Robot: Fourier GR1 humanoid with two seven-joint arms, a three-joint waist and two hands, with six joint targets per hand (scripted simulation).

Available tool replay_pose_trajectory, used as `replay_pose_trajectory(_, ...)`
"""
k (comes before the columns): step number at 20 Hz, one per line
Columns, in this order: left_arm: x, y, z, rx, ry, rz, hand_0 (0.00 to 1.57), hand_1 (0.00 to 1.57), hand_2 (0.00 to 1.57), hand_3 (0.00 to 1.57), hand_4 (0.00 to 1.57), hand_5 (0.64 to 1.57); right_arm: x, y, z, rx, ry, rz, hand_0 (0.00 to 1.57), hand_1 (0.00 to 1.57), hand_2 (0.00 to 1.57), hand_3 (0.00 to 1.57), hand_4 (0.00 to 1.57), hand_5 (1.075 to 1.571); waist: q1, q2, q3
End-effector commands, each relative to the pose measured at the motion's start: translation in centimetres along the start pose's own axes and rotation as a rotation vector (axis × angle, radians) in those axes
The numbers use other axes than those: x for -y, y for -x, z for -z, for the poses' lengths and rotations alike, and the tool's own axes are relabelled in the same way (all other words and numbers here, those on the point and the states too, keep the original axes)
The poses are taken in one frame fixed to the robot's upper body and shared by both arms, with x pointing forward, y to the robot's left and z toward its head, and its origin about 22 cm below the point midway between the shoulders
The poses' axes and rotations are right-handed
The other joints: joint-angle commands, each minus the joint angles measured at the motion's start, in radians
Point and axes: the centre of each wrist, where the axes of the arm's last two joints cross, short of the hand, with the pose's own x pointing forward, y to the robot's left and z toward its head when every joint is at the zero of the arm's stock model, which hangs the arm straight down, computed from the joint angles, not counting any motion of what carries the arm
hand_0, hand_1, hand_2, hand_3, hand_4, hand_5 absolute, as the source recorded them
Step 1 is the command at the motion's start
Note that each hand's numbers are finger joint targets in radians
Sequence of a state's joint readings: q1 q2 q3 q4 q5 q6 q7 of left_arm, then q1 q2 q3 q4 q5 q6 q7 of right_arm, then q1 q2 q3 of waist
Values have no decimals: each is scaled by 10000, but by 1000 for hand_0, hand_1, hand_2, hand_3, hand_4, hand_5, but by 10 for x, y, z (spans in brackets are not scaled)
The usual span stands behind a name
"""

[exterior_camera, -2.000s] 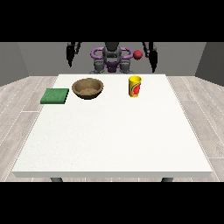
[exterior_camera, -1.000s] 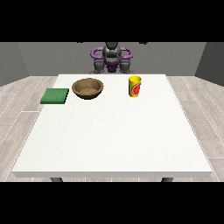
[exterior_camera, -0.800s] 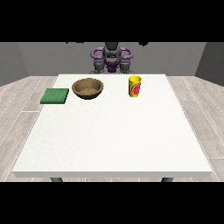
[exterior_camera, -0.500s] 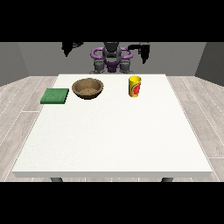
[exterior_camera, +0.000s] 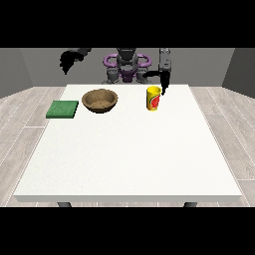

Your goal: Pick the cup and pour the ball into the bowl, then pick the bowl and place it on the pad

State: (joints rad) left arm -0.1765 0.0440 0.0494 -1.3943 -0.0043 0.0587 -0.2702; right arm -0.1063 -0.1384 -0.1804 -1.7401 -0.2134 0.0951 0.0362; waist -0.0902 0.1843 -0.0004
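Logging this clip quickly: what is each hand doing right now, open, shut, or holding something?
Hand at the view's right: beside the cup, fingers cannot be told.
Hand at the view's left: raised, holding nothing, fingers cannot be told.

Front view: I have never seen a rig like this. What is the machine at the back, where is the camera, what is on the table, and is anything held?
The camera stands across the white table and faces a humanoid robot at the far edge, so its arms reach towards you. Each arm ends in a black hand. The hand at the view's right hangs just beside and above the yellow cup; whether they touch cannot be told. The hand at the view's left is raised, away from everything. On the table, from the view's left: a green pad, a brown bowl, then the cup. Nothing is lifted. No ball shows.
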Motion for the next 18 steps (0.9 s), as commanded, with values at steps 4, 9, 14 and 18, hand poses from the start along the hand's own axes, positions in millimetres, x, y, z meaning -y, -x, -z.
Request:
replay_pose_trajectory(4,-19,37,20,-289,-26,116,0,0,0,0,108,1436,17,2,13,-390,59,138,0,0,0,0,665,1559,-65,-167,0)
replay_pose_trajectory(9,-6,71,7,-361,-270,-4,0,0,0,0,200,1420,22,13,8,-150,-147,2,0,0,0,0,676,1563,-345,76,-2)
replay_pose_trajectory(14,-17,83,9,-654,-530,60,0,0,0,0,363,1464,45,23,-2,-274,-144,134,0,0,0,0,675,1564,-429,-157,0)
replay_pose_trajectory(18,-20,98,-2,-538,-744,1124,919,919,1316,1379,1243,1538,47,-8,16,298,-586,224,0,0,0,0,662,1569,-853,340,-3)
